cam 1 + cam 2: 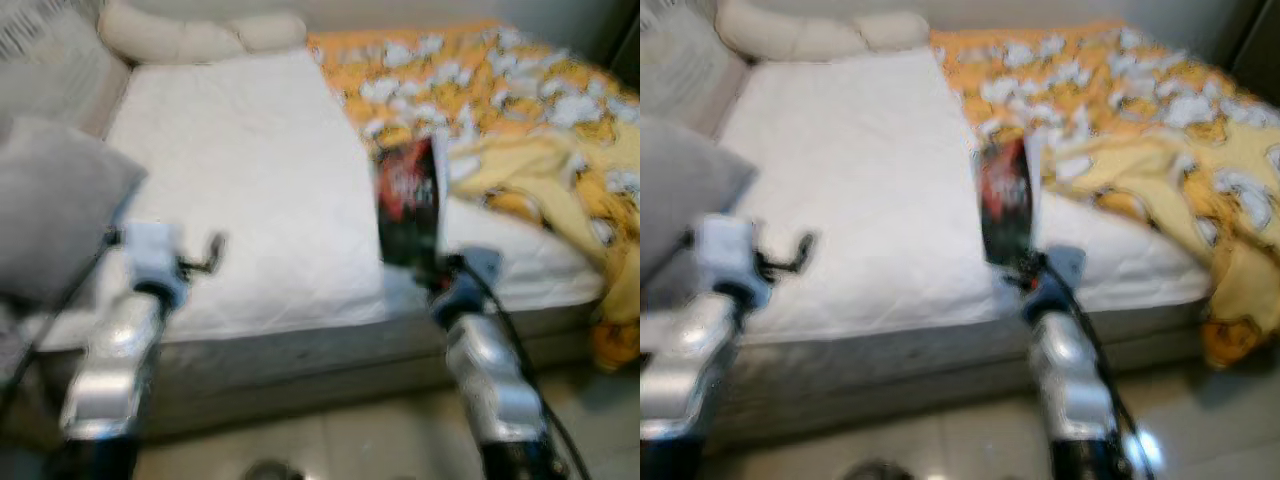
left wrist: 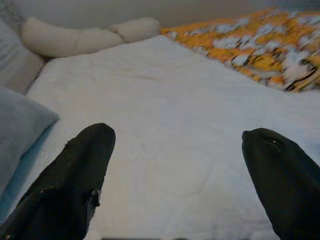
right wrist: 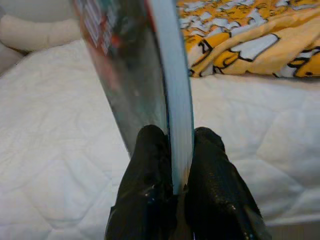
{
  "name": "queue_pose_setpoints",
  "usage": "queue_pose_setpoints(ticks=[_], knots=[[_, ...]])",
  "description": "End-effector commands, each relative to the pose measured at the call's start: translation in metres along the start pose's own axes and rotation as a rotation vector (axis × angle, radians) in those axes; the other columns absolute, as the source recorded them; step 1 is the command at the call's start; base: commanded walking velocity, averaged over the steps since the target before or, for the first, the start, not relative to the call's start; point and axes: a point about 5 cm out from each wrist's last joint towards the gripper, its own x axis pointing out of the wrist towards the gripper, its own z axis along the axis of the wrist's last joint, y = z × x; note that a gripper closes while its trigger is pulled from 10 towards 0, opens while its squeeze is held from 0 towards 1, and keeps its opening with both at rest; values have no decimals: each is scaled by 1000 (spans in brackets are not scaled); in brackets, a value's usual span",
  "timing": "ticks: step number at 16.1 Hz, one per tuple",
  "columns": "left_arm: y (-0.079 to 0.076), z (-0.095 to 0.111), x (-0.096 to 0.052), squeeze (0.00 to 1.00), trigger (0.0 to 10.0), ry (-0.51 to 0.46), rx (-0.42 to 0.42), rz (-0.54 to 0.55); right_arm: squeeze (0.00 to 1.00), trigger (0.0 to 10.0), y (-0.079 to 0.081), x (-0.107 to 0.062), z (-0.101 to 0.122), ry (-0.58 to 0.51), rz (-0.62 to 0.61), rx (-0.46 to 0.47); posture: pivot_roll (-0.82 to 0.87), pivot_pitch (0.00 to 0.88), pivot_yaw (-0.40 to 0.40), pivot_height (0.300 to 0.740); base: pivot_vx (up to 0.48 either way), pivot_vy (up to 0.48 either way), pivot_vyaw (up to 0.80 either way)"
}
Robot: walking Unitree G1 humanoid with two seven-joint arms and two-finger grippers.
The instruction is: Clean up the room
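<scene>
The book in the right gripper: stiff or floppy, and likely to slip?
The book probably handles stiff: it stands upright from the right gripper, pinched at its lower edge without drooping. Its cover looks glossy, so it may slip or pivot in that narrow pinch.

Soft, even indoor light; motion-blurred head views, sharper wrist views, faint shadows.

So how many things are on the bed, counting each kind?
Book, held upright over the mattress by the right gripper: 1
Yellow cartoon-print blanket: 1
Long cream bolster pillow: 1
Grey pillow, at the robot's left: 1
Total: 4
The left gripper hovers with open fingers, holding nothing.
</scene>
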Motion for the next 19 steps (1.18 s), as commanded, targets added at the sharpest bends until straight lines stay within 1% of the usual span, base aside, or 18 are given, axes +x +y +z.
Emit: queue_pose_setpoints(ticks=[1,2,4,8,9,10,13,15,19], knots=[[7,3,0,0,10000,-6,16,21,0,10000,6,3,13,-58,11,1,111,0,20,740,0,480,0],[8,4,0,0,10000,-12,12,23,0,10000,6,3,12,-57,13,1,111,0,20,740,0,364,0],[8,9,0,0,10000,-38,-7,32,0,10000,9,4,12,-48,28,-20,111,0,21,740,0,0,0],[9,12,1,0,10000,-77,16,40,0,10000,13,3,12,-51,64,-18,112,0,24,740,0,0,0],[9,12,0,0,10000,-78,25,32,0,10000,16,3,12,-51,96,-37,113,0,25,740,0,0,0],[9,12,0,0,10000,-77,22,32,0,10000,19,3,12,-53,119,-76,113,0,26,740,266,0,0],[10,12,1,0,10000,-79,28,31,0,10000,21,4,13,-56,137,-88,113,0,29,740,303,0,800],[9,11,1,0,10000,-76,42,23,0,10000,20,4,12,-55,128,-65,113,0,30,740,315,0,0],[7,9,2,0,10000,-71,43,8,0,10000,19,6,12,-50,126,-79,112,0,31,740,322,0,0]])
